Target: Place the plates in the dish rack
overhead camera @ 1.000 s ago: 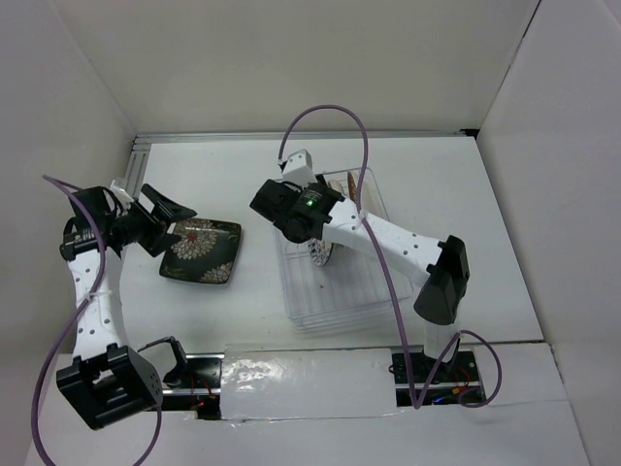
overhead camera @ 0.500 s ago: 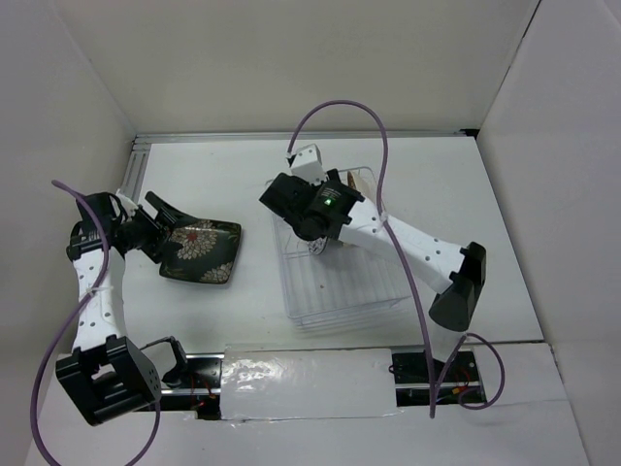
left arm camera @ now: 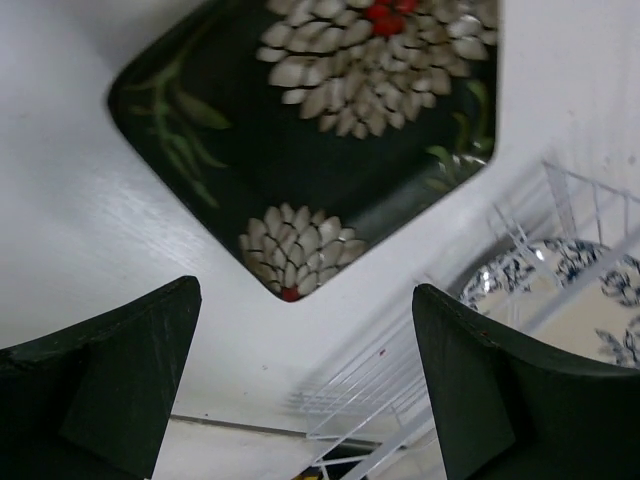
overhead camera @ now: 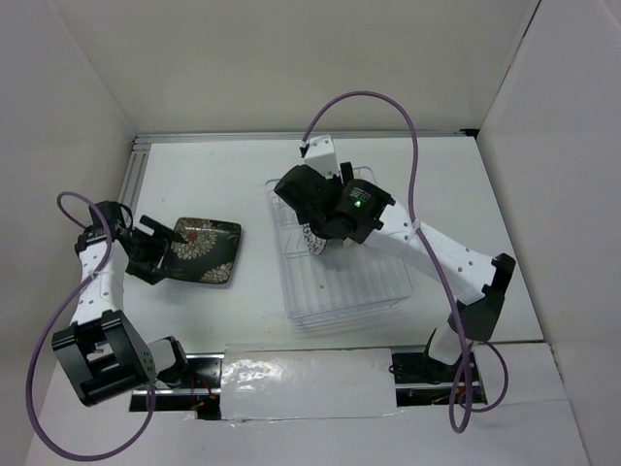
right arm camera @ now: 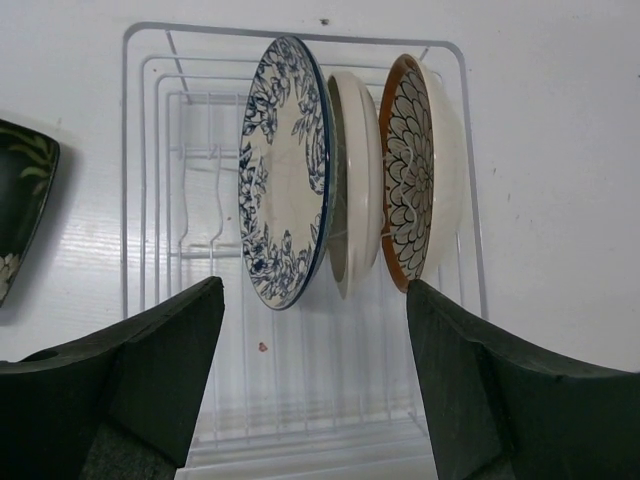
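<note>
The dark square floral plate (overhead camera: 202, 250) lies flat on the table left of the dish rack (overhead camera: 342, 291). It also shows in the left wrist view (left arm camera: 320, 110) and at the left edge of the right wrist view (right arm camera: 20, 200). My left gripper (overhead camera: 163, 254) is open and empty at the plate's left edge, its jaws (left arm camera: 305, 300) wide apart just short of a corner. Three plates stand upright in the rack (right arm camera: 140, 150): the blue-white floral (right arm camera: 285, 170), the cream (right arm camera: 355, 180) and the brown-rimmed (right arm camera: 410, 170). My right gripper (overhead camera: 309, 199) hangs open and empty above the rack (right arm camera: 315, 300).
White walls close in the table on the left, back and right. A metal rail (overhead camera: 136, 155) runs along the back left corner. Purple cables (overhead camera: 388, 107) loop above both arms. Foil tape (overhead camera: 306, 383) covers the near edge between the arm bases.
My right gripper has risen and drawn back from the rack, leaving the blue-white plate standing there. My left gripper has come down and nearer, open at the square plate's left edge.
</note>
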`<action>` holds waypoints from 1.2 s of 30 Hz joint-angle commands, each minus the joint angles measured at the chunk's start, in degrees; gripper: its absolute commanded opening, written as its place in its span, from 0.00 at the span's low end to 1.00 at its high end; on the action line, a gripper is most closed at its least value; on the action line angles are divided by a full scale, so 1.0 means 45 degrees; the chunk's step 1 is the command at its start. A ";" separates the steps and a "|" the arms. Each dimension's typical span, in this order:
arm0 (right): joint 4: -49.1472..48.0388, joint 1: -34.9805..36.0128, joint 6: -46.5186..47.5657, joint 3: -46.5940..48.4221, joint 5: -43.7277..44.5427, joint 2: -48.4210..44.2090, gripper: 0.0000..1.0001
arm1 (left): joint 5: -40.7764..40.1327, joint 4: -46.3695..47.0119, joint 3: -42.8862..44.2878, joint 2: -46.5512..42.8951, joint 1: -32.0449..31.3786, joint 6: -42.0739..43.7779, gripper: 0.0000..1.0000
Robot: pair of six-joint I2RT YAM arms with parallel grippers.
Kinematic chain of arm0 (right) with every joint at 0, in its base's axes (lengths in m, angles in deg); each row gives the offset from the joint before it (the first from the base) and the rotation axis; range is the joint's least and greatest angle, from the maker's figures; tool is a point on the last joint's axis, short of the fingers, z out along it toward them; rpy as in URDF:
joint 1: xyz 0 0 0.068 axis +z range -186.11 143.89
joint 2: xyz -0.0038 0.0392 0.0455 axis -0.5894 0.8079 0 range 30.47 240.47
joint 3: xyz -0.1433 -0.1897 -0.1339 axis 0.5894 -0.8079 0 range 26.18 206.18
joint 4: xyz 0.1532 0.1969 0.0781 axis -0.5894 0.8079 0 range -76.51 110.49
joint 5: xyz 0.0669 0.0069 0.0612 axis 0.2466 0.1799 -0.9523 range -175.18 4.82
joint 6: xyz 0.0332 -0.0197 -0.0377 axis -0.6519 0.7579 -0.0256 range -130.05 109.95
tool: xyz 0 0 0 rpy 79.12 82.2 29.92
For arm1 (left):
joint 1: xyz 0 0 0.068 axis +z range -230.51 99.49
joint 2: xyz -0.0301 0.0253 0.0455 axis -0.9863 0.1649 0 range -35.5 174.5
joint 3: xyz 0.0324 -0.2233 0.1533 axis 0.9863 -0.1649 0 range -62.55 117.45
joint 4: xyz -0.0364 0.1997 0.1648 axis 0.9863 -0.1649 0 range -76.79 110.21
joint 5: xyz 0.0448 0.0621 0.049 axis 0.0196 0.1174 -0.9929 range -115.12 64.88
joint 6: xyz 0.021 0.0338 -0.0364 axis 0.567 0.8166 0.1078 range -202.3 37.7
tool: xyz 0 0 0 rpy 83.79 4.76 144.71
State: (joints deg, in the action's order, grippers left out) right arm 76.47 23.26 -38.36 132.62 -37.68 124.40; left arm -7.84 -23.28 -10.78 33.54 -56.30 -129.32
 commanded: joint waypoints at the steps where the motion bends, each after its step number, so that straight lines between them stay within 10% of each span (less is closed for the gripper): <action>1: -0.0832 0.0087 0.0179 0.0040 0.0048 -0.0893 0.80 | -0.1593 -0.0162 -0.0953 -0.0185 0.0070 -0.1248 0.99; 27: -0.0617 0.0048 -0.0446 -0.1406 0.0420 -0.1460 0.83 | -0.0735 0.4817 -0.3338 0.2725 -0.0340 -0.3944 0.88; 32: -0.0500 0.0067 -0.0660 -0.1269 0.0322 -0.1323 0.83 | -0.0733 0.5386 -0.3439 0.2569 -0.0360 -0.4101 0.56; 36: -0.0519 0.0048 -0.0641 -0.1094 0.0166 -0.1264 0.83 | -0.0968 0.4723 -0.3028 0.2122 -0.0379 -0.4042 0.01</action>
State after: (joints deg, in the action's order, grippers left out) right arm 75.96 23.26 -40.42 126.34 -37.66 119.00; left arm -9.53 -1.81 -25.73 44.62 -57.70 -147.22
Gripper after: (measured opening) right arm 0.832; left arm 0.125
